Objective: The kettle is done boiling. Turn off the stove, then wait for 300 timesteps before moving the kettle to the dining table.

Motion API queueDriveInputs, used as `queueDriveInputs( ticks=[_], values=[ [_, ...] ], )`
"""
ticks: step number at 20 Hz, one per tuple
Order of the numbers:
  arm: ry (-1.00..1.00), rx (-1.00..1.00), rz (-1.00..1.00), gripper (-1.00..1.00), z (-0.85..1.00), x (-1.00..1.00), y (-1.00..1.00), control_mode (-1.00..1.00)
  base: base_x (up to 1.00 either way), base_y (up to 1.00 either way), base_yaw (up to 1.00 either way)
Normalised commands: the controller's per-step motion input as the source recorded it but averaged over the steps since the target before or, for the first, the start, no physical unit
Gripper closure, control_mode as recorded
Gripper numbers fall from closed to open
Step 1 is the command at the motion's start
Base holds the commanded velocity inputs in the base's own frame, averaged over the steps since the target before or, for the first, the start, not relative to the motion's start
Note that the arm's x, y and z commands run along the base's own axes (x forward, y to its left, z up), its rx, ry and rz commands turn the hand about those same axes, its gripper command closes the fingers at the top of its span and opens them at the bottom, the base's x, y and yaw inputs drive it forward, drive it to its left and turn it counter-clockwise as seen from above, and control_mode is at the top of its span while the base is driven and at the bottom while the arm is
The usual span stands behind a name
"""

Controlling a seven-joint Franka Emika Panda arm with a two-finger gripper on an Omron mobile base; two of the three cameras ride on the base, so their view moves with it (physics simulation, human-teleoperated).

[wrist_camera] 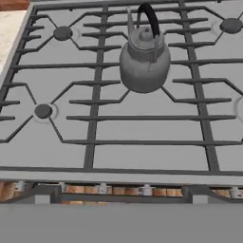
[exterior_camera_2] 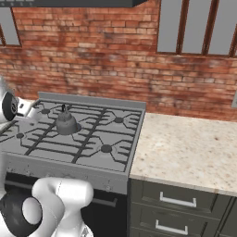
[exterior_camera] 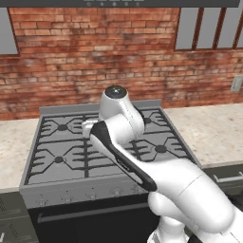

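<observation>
With fingertips [wrist_camera: 42, 197] spread wide, kettle [wrist_camera: 144, 59] far ahead, we should descend squarely onto a stove [wrist_camera: 142, 156] knob.

In the left base view the white arm [exterior_camera: 137, 152] is covering the middle of the stove [exterior_camera: 57, 156], hiding whatever is sitting there. The front knobs [exterior_camera: 90, 194] are showing too small to read their settings. In the hand view the stove's far right burner [wrist_camera: 239, 109] is running off the picture's edge.

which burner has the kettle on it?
The centre burner, midway along the stove: the kettle sits on its grate; the corner burners around it are bare.
</observation>
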Motion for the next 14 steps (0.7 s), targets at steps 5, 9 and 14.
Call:
queueDriveInputs(
  ticks=[5,9,14],
  values=[
    [0.21,0.1,0.0,-1.0,0.0,0.28,-0.26,-1.0,0.0,0.0,0.0],
    [0.18,0.04,0.0,-1.0,0.0,0.23,-0.2,-1.0,0.0,0.0,0.0],
    [0.06,-0.01,0.0,-1.0,-0.07,0.08,-0.16,-1.0,0.0,0.0,0.0]
  ],
)
